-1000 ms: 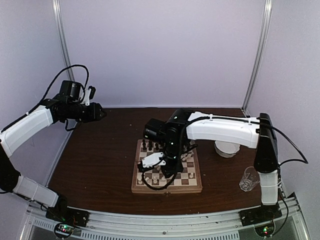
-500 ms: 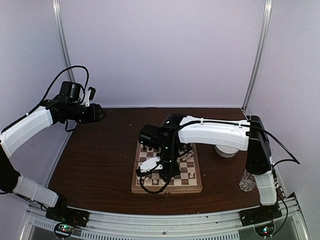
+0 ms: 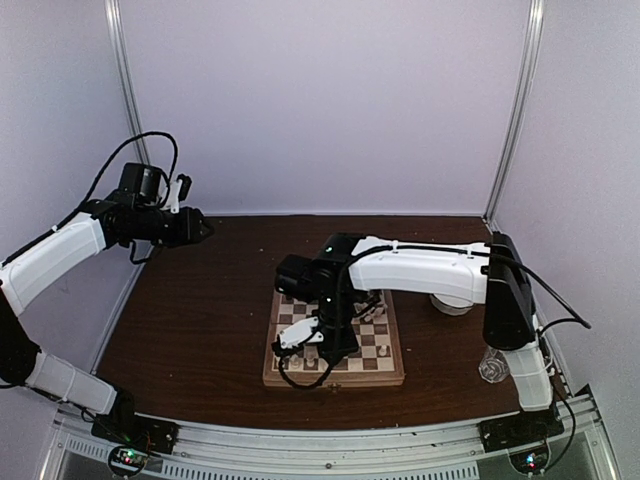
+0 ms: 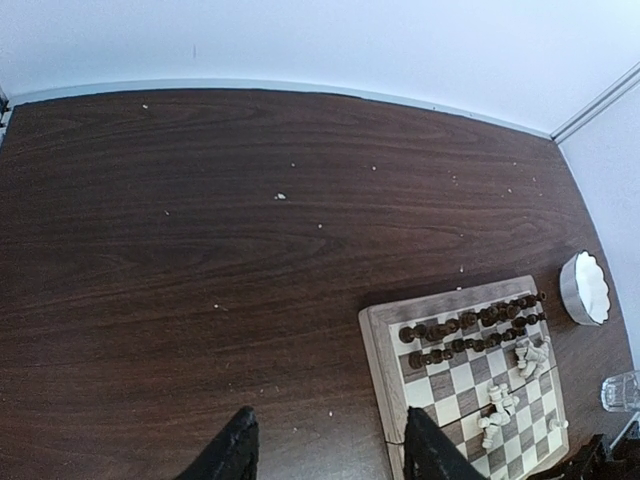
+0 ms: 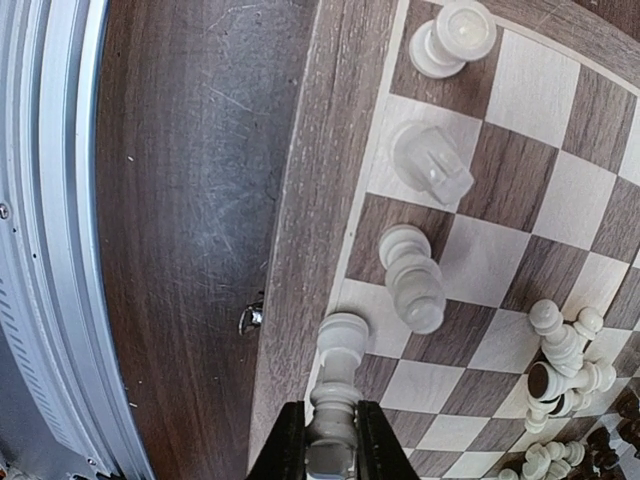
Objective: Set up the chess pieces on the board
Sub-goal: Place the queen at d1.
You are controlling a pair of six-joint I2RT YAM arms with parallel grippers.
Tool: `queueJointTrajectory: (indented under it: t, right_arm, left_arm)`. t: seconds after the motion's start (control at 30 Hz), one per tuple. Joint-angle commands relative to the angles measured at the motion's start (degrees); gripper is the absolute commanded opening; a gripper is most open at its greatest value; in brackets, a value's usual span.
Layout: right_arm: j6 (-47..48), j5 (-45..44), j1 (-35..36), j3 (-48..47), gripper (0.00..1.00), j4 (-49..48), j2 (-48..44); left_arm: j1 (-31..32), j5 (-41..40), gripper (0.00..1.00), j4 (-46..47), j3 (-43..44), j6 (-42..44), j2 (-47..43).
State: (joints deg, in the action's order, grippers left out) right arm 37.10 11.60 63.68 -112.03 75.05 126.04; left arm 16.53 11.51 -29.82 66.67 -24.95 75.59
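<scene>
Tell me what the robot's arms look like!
The left arm and the right arm both have smooth white shells with black joints. Thin black cables loop along the outside. The left gripper and the right gripper each have two black fingers. Tiny green lights glow down at the bases.

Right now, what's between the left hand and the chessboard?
Only bare brown table, in the left wrist view: the left hand hangs clear of the chessboard.

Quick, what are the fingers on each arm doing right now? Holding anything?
Left fingers: open, holding nothing.
Right fingers: shut on a white piece.
</scene>
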Motion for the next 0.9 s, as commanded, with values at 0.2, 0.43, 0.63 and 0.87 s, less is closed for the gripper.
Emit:
queueJointTrajectory:
  t: [0.2,0.43,0.63,0.87]
  right_arm:
    - [-0.7,-0.8,0.34,-2.11,0.09,0.55,1.83]
    - [-1.07,-1.23,0.37,-2.13,0.14,0.05,1.93]
    - [-1.33,-1.9,0.36,-2.32,0.18,-0.03,2.19]
    - [-1.74,-2.28,0.43,-2.23,0.36,-0.31,1.55]
  left_arm:
    - [-0.43,1.43,0.5,2.93,-0.84,-0.5,-0.71]
    - [-0.45,1.67,0.5,3.08,-0.93,-0.57,-0.81]
    - [-0.44,1.93,0.5,3.16,-1.04,-0.63,-0.82]
    - [-0.41,2.24,0.5,3.26,-1.11,-0.71,-0.62]
